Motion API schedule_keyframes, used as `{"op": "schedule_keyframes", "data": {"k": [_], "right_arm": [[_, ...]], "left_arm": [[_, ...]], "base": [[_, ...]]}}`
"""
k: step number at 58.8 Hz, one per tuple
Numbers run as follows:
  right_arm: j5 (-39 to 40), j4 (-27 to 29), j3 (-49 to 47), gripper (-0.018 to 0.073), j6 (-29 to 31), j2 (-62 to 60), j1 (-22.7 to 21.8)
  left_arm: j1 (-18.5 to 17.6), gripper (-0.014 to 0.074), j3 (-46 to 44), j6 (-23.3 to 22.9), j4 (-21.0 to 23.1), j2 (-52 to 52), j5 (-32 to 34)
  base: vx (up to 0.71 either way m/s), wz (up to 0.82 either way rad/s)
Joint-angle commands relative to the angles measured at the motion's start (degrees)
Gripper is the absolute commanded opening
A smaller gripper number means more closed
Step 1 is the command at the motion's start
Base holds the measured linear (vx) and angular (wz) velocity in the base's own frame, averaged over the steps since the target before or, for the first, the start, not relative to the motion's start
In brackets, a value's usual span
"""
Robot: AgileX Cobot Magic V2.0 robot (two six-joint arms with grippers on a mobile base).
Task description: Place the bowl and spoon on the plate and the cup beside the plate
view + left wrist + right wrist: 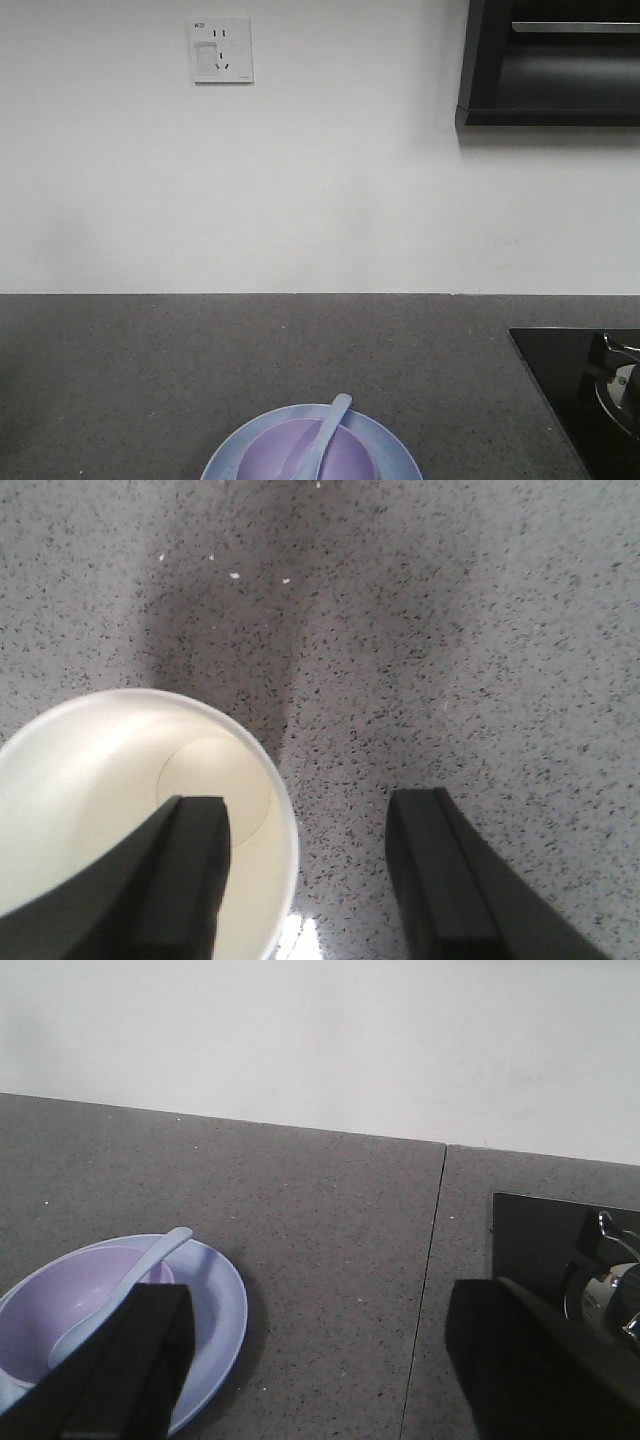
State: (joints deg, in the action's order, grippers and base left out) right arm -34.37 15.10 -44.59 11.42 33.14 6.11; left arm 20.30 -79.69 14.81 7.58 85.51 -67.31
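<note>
**Cup rim between my left fingers, bowl and spoon on the plate**

My left claw (305, 880) stood spread wide above the desk (450, 630), pointing down. One finger (190, 880) hung inside the mouth of the cup (90, 800), over its white inside; the other finger stood outside the cup, over bare speckled stone. The cup's near wall lay between the two fingers, but I could not tell whether either finger touched it. The cup stood upright on the desk.

My right claw (310, 1370) was also spread, holding nothing, its two dark fingers low at either side of the wrist view. Just beyond the left finger of that claw lay the plate (215, 1300), flat on the desk. The bowl (60, 1310) sat on the plate, toward the plate's left side. The spoon (120, 1295) rested in the bowl, its scoop down inside and its handle leaning out over the bowl's far rim. Well to the right of the plate, a black hob (530, 1240) was set into the desk. Behind the plate rose a white wall (320, 200) with a socket (220, 50).
</note>
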Motion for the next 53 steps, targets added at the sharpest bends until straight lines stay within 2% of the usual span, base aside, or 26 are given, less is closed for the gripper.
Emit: {"op": "schedule_keyframes", "data": {"k": [1,11,17,25,41,53], "right_arm": [[4.41,0.23,-1.52,0.0573,0.38,0.67,-0.35],[3.62,0.23,-1.52,0.0573,0.38,0.67,-0.35],[2.92,0.23,-1.52,0.0573,0.38,0.67,-0.35],[2.54,0.23,-1.52,0.0573,0.38,0.67,-0.35],[2.34,0.23,-1.52,0.0573,0.38,0.67,-0.35],[2.30,0.23,-1.52,0.0573,0.38,0.67,-0.35]], "left_arm": [[-0.40,0.0439,-1.63,-0.03,0.59,-0.41,0.75],[-0.40,0.0428,-1.63,-0.50,-0.86,2.29,-1.49],[-0.40,0.0391,-1.63,-1.63,-1.44,2.80,-2.21],[-0.40,0.0282,-1.68,-1.42,-1.39,2.03,-1.65],[-0.40,-0.0010,-1.68,-1.08,-1.25,0.37,-1.50],[-0.40,-0.0003,-1.80,-0.95,-0.92,-2.95,-1.84]], "base": [[0.00,0.00],[0.00,0.00],[0.00,0.00],[0.00,0.00],[0.00,0.00],[0.00,0.00]]}}
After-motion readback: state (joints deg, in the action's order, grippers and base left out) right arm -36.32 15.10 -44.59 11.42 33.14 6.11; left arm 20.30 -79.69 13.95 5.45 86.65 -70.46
